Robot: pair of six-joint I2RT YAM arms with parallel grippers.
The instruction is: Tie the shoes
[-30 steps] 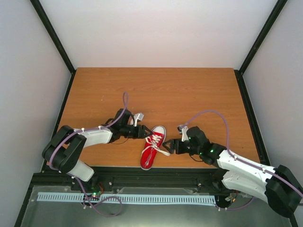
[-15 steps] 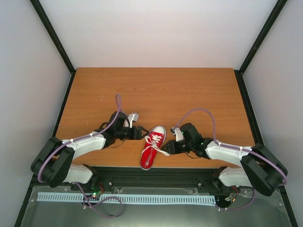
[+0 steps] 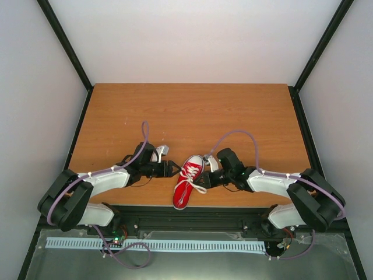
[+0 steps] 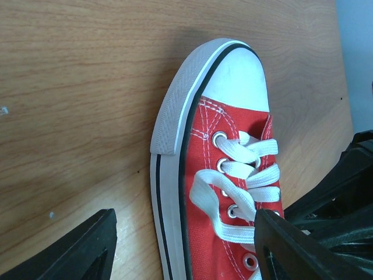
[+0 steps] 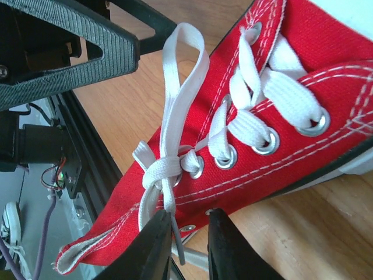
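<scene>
The shoe [image 3: 188, 181], a small red low-top sneaker with white sole and toe cap, lies near the table's front edge with its toe pointing away. In the left wrist view the shoe [image 4: 233, 192] sits between the wide-apart fingers of my left gripper [image 4: 183, 251], which is open by the upper eyelets. My right gripper [image 5: 189, 245] is at the shoe's other side, jaws narrowed to a small gap. The grey tip of a white lace [image 5: 182, 248] hangs in that gap against one finger, not pinched. A knot [image 5: 160, 169] and a lace loop [image 5: 180, 76] sit above it.
The wooden table [image 3: 192, 111] stretches back to grey walls. Its black front rail [image 3: 186, 213] runs just behind the shoe's heel. Both arms lie low on the table, left gripper [image 3: 173, 169] and right gripper [image 3: 205, 179] flanking the shoe. The left gripper's ribbed finger [image 5: 87, 52] shows in the right wrist view.
My right gripper has moved left up to the shoe and its jaws have narrowed round the lace tip. The left gripper opened a little and drew slightly back.
</scene>
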